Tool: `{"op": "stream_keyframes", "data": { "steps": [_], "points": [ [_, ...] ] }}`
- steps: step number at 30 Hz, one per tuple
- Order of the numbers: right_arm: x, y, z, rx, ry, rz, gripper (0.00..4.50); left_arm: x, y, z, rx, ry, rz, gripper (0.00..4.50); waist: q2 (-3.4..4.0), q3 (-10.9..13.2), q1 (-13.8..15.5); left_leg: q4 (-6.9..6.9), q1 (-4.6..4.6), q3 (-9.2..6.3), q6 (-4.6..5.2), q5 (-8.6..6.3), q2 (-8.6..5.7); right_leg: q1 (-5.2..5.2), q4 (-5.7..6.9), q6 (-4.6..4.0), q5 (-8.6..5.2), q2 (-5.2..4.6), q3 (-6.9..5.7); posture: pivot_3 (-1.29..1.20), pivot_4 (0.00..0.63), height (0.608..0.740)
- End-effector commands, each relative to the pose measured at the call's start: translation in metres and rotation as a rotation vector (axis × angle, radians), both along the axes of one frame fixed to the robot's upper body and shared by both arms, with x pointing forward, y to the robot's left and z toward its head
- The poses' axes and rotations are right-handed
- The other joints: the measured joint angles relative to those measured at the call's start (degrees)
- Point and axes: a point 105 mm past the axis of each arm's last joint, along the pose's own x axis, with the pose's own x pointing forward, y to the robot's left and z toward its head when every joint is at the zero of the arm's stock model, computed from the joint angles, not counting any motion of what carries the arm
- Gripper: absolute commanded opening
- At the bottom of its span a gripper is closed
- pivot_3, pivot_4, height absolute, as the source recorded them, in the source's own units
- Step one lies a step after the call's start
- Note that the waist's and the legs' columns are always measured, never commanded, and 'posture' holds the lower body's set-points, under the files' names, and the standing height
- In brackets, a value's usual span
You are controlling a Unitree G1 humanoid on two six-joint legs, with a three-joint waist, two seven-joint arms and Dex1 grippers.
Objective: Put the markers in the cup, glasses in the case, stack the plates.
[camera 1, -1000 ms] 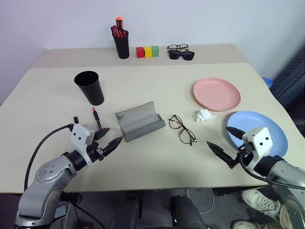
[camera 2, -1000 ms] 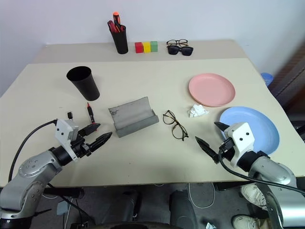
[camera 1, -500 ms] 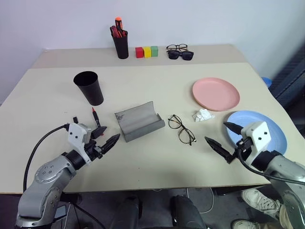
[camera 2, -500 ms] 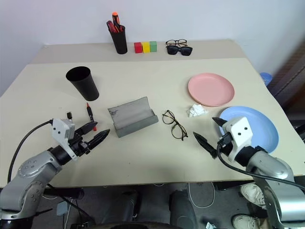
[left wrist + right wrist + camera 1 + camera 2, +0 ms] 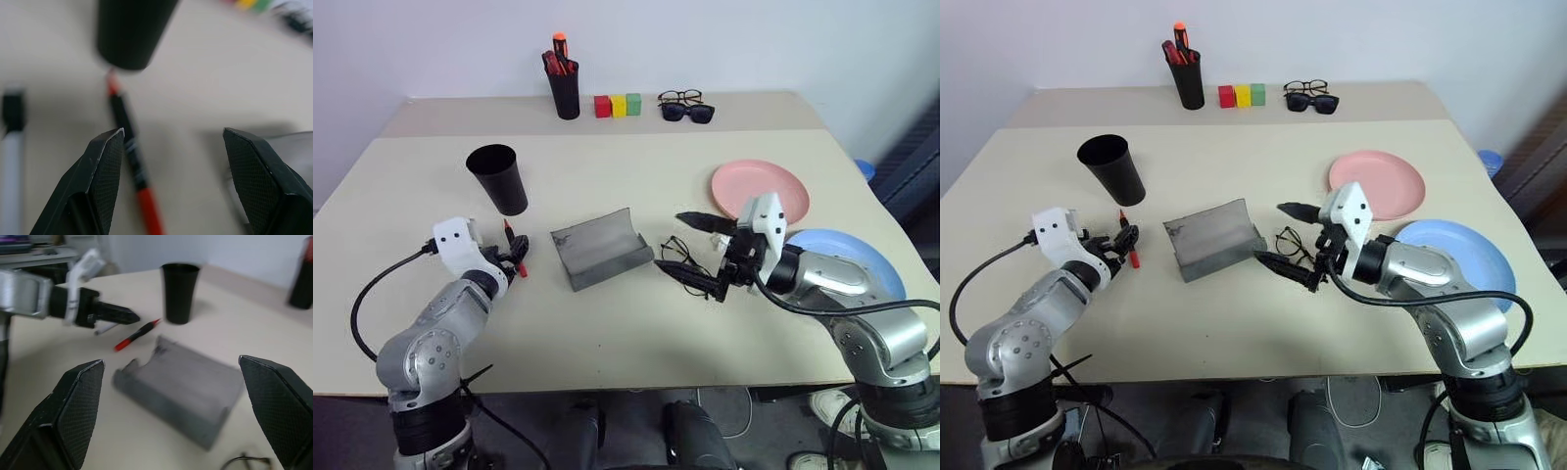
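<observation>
Both arms shifted: right gripper (image 5: pixel 698 254) swung inward over wire-frame glasses (image 5: pixel 686 263), jaws wide, empty; left gripper (image 5: pixel 172 161) advanced toward red-tipped marker (image 5: pixel 131 169) beside black cup (image 5: pixel 498 179), jaws parted, empty. Grey case (image 5: pixel 599 248) open between. Pickups imminent.

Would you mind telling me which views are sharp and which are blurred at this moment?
Left eye view: sharp throughout, evenly lit, soft shadows under the cup. Left wrist view: the tool's fingers are crisp, while the marker and cup beyond are out of focus. Right wrist view: the case and glasses look soft.
</observation>
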Motion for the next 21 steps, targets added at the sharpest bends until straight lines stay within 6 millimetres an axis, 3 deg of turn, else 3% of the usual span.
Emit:
{"op": "stream_keyframes", "data": {
  "steps": [1,8,14,21],
  "points": [
    [0.000,0.006,-0.001,-0.027,-0.051,0.069,4.50,0.001,0.004,0.008,-0.004,0.004,0.072,3.31,0.00,0.00,0.03,0.00,0.00,0.02,-0.01,0.00,0.00,0.00,0.00,-0.01,0.00,0.00,0.00,0.00,0.150,0.740],
    [0.011,0.005,-0.006,-0.062,-0.091,0.084,4.50,0.014,0.011,0.010,-0.026,0.073,0.168,3.31,-0.01,0.00,0.00,0.04,0.03,0.10,-0.17,0.10,-0.01,0.02,0.03,-0.12,0.07,0.08,-0.01,0.00,0.150,0.740],
    [0.014,-0.002,-0.013,-0.063,-0.112,0.071,4.50,0.024,0.021,0.026,0.004,0.136,0.327,3.31,-0.20,0.12,0.06,0.04,0.01,0.10,-0.20,0.12,-0.02,0.00,0.01,-0.01,0.14,0.07,-0.02,0.00,0.150,0.740],
    [0.014,-0.004,-0.017,-0.061,-0.126,0.052,4.50,0.031,0.011,0.024,-0.010,0.202,0.313,3.31,-0.22,0.13,-0.03,0.01,0.01,0.11,-0.23,0.13,-0.03,-0.03,0.02,0.01,0.16,0.06,-0.02,0.00,0.150,0.740]
  ]
}}
